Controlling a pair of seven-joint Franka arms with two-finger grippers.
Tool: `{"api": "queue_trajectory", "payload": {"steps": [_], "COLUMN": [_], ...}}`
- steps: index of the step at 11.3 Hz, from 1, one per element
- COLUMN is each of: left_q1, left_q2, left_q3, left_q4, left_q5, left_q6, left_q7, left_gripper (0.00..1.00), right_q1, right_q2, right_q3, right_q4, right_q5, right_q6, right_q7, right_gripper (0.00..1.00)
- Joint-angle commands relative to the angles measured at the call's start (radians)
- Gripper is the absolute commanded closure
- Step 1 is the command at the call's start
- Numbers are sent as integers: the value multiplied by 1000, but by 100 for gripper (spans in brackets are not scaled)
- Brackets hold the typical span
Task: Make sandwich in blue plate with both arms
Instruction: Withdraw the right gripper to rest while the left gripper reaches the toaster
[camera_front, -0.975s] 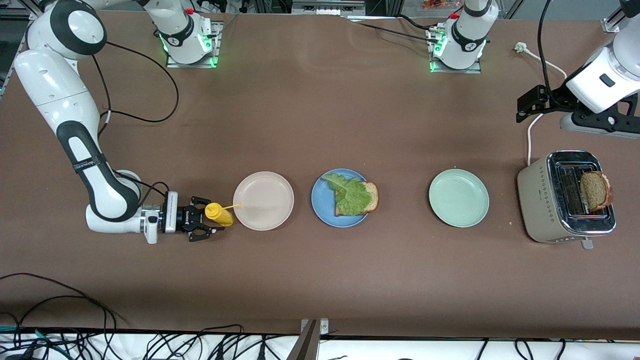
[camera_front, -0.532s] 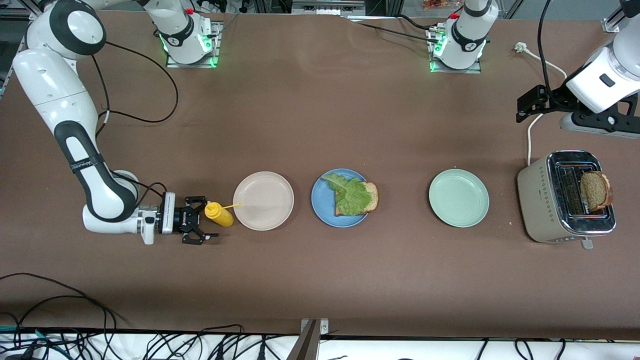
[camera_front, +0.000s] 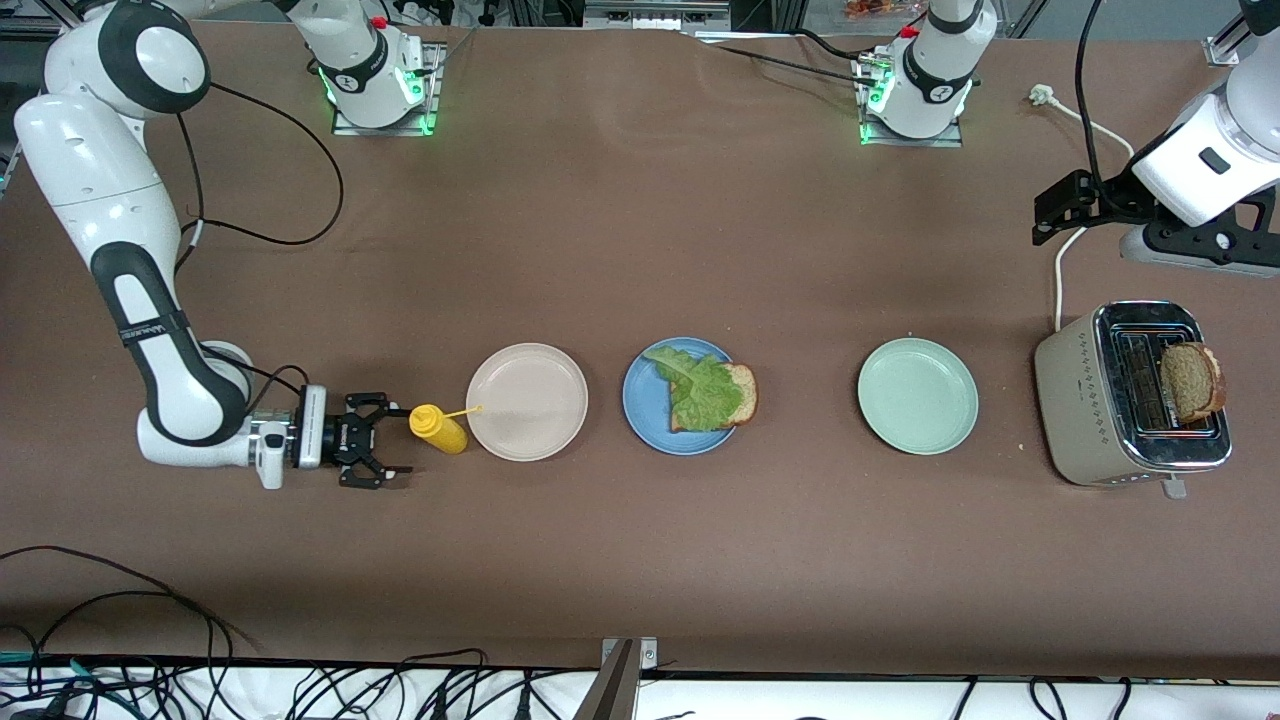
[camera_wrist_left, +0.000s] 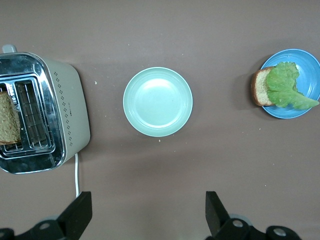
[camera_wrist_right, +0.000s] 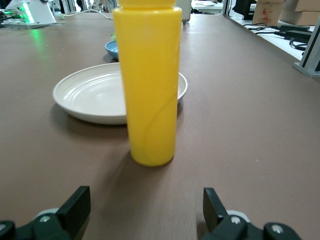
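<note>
On the brown table (camera_front: 620, 230), both the right gripper (camera_front: 385, 455) beside the yellow bottle (camera_front: 440, 428) and the left gripper (camera_wrist_left: 145, 212) over the toaster's (camera_front: 1130, 395) end gape wide, holding nothing.

Bread on the blue plate (camera_front: 640, 420): mostly under the lettuce leaf (camera_front: 700, 388); only one crust edge shows, so I can't tell whether it is one slice or more.
Blue plate, left wrist view: cut off by the picture's edge.
Slice in the toaster (camera_front: 1135, 395): lower part of the toast slice (camera_front: 1190, 380) sits down in the slot, out of sight.
Toaster, left wrist view: one long side cut off by the edge.
Yellow bottle (camera_wrist_right: 148, 85), right wrist view: top and nozzle cut off; it hides most of the blue plate.
Left claw (camera_wrist_left: 147, 215): only the two finger ends show in its wrist view, set wide apart.
Left arm: runs off the front view's edge.
</note>
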Motion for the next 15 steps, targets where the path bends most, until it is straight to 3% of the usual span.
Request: {"api": "queue_trajectory", "payload": {"steps": [1,7,13,15], "left_q1": [-4,-4,-6,-4], "left_q2": [1,1,1,1], "left_q3": [-2,-2,-2,-2], "left_q4": [20,20,20,20], "left_q5": [31,31,31,33], "left_q6": [-21,-21,-21,-21], "left_q7": [-7,-7,-7,-7], "left_gripper": [0,0,0,0], "right_q1": [6,62,68,145], "right_q2": [-66,-408,-600,-691], "right_q3": [-53,-86,-100,-163], "right_q4": [31,-99,-88,-111], "right_q5": [-27,-303,-468,-500], "right_q6": [-89,-45,-166,-167], "right_q7": [73,759,1410,1608], "right_gripper": [0,0,0,0]}}
